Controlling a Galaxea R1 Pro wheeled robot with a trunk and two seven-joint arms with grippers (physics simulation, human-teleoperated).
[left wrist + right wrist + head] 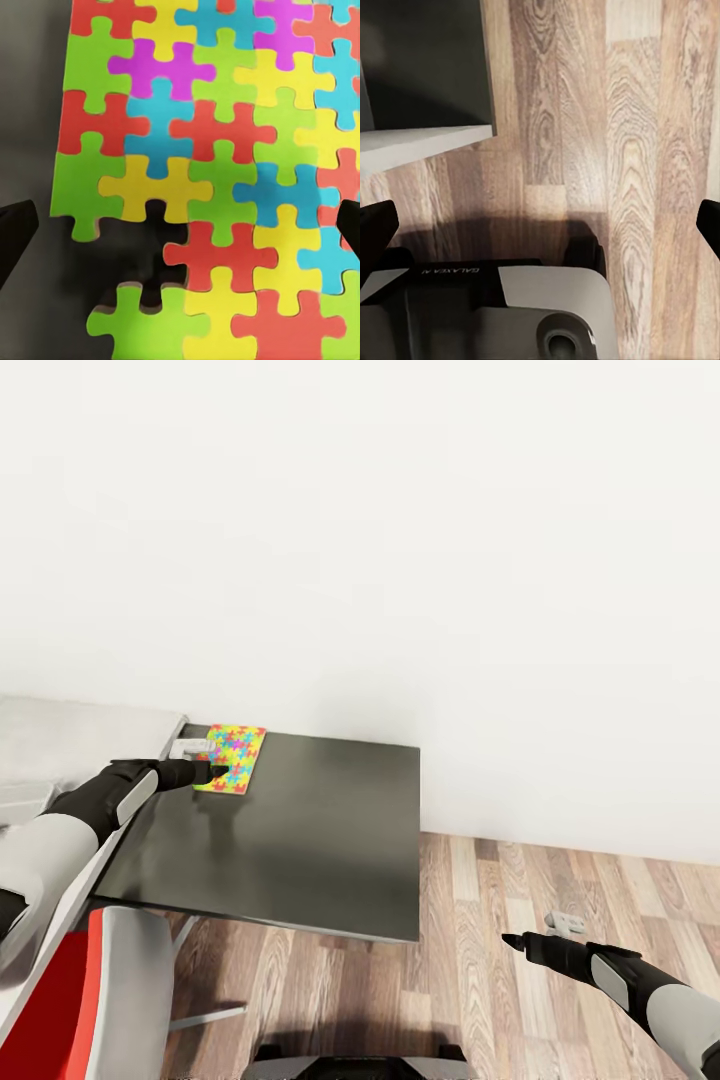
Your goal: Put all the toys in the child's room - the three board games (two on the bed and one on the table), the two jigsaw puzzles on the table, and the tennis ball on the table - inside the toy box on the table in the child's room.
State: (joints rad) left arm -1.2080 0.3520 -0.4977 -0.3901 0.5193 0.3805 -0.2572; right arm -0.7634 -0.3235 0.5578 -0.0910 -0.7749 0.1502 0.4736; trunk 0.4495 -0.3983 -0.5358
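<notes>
Left gripper out over the dark cabinet top, right at the near-left edge of the puzzle. Puzzle lying flat at the far left corner of that top, close to the white wall, just beside the paler desk top on the left. From the left wrist: bright red, yellow, green, blue and pink pieces of the puzzle, a few pieces gone at one edge with dark top showing through the gap. Left gripper spread wide above the board, a black fingertip at each side, nothing between them, no contact clear.

Right gripper hanging low over the plank floor, well apart from the cabinet, off to the near right. Right wrist looking straight down: wood planks, a corner of the cabinet with its pale edge, and part of the robot's own base below. Right gripper also spread, black tips far apart, holding nothing.

Red and grey chair at near left.
</notes>
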